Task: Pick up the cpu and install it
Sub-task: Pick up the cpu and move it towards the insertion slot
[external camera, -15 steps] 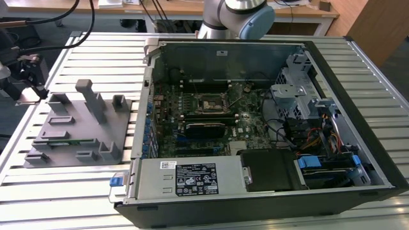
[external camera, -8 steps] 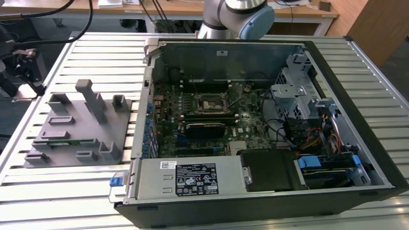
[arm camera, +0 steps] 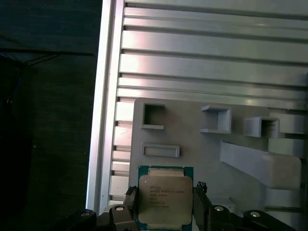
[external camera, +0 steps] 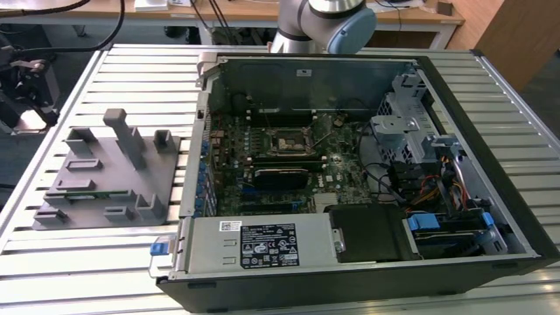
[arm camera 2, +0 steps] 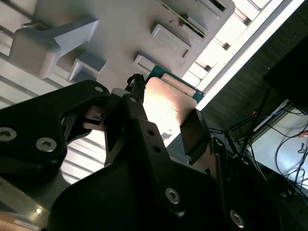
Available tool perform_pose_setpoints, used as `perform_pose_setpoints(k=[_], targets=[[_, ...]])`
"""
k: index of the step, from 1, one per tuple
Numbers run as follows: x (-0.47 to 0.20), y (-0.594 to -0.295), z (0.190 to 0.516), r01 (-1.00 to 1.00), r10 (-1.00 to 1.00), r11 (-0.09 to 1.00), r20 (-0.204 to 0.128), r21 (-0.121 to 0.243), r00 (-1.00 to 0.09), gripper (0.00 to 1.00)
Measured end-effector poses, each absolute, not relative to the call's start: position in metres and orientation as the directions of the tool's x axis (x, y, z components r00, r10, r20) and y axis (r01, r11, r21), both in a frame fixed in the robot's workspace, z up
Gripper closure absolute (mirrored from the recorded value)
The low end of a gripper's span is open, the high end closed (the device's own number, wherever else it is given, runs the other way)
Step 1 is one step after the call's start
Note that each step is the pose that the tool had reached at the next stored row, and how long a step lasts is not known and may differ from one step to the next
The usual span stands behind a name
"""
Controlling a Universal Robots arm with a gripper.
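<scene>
In the first wrist view the cpu (arm camera: 165, 198) sits right between the tool's (arm camera: 165, 190) two black fingers (arm camera: 131, 204). Its silver lid faces the camera and a green rim shows around it. It's over the corner of the grey holder (arm camera: 192, 139), close to the edge of the slatted desk (arm camera: 216, 53). Lifted clear or resting on the holder? Lifted clear. The tool points down at the desk. Its fingers are pressed against two opposite edges of the chip, gripping it. In the exterior view, the arm's (external camera: 324, 23) joint stands behind the open computer case (external camera: 490, 118).
</scene>
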State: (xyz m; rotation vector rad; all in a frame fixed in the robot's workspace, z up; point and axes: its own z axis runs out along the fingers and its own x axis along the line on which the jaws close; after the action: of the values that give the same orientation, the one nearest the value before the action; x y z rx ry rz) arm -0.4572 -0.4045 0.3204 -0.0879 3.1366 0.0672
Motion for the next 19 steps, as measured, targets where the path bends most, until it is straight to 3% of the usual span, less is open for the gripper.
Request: perform_pose_setpoints(k=[19], targets=[[-0.457, -0.404, 0.333, -0.056, -0.056, 0.998, -0.007, 0.043, -0.998, 0.46]])
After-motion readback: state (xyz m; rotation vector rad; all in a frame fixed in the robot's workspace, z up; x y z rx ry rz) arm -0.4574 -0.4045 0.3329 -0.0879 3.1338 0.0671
